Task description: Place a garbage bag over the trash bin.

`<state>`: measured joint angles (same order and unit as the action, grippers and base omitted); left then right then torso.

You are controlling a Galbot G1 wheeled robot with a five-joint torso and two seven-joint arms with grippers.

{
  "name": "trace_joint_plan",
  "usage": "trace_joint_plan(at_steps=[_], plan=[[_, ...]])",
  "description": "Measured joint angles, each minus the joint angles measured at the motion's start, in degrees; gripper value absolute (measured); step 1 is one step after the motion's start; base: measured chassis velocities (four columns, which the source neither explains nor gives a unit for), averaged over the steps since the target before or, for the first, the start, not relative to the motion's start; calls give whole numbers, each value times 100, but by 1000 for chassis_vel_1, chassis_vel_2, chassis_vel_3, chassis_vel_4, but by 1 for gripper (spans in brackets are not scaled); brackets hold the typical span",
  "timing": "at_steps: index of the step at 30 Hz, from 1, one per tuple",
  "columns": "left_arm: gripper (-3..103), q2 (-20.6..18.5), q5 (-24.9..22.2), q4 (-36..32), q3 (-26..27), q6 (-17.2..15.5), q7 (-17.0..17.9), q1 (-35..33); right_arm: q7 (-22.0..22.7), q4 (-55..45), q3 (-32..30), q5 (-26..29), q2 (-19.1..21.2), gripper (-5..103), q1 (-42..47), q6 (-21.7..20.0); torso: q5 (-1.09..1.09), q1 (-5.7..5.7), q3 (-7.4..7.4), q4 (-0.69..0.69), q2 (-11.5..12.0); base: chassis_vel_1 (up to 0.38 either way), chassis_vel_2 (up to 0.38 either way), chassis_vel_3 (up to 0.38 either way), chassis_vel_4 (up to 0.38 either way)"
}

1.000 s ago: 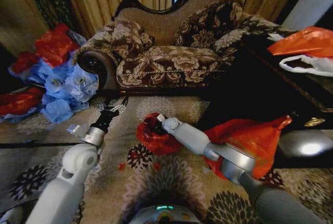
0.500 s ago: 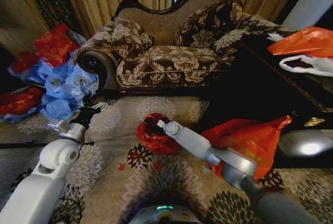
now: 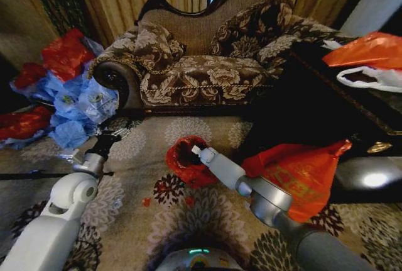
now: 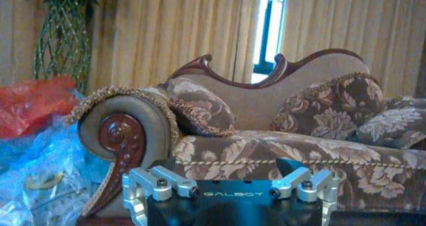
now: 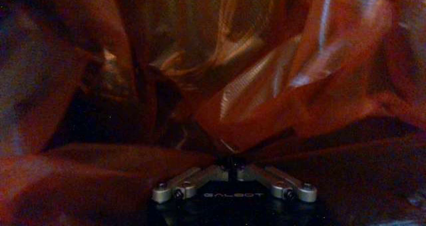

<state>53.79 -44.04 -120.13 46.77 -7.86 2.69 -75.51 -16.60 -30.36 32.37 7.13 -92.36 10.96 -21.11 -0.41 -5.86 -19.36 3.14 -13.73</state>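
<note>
Garbage bag [image 3: 186, 161], thin, crinkly and probably slippery, sits centre frame on the carpet, right hand [image 3: 193, 151] clenched on its film; left hand [image 3: 116, 134] is released, centre-left.

Crinkly red garbage bag [image 3: 186, 161] draped over trash bin, on patterned carpet.

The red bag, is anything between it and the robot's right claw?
Nothing visible is. The right gripper is pushed into the garbage bag, and its wrist view shows red plastic folds right at its tip. The left gripper hangs off near the sofa.
</note>
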Motion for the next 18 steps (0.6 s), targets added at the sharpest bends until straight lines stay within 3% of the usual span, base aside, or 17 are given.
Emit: trace_joint_plan(at_steps=[11, 18], plan=[[100, 50, -185, -106, 163, -62, 72, -119, -164, 59, 83, 5, 14, 0, -163, -63, 1, -3, -3, -1, 2, 0, 0, 0, 0], [100, 85, -245, -152, 275, -62, 80, -240, 72, 24, 41, 256, 15, 2, -18, -51, -1, 0, 1, 0, 1, 0, 0, 0, 0]])
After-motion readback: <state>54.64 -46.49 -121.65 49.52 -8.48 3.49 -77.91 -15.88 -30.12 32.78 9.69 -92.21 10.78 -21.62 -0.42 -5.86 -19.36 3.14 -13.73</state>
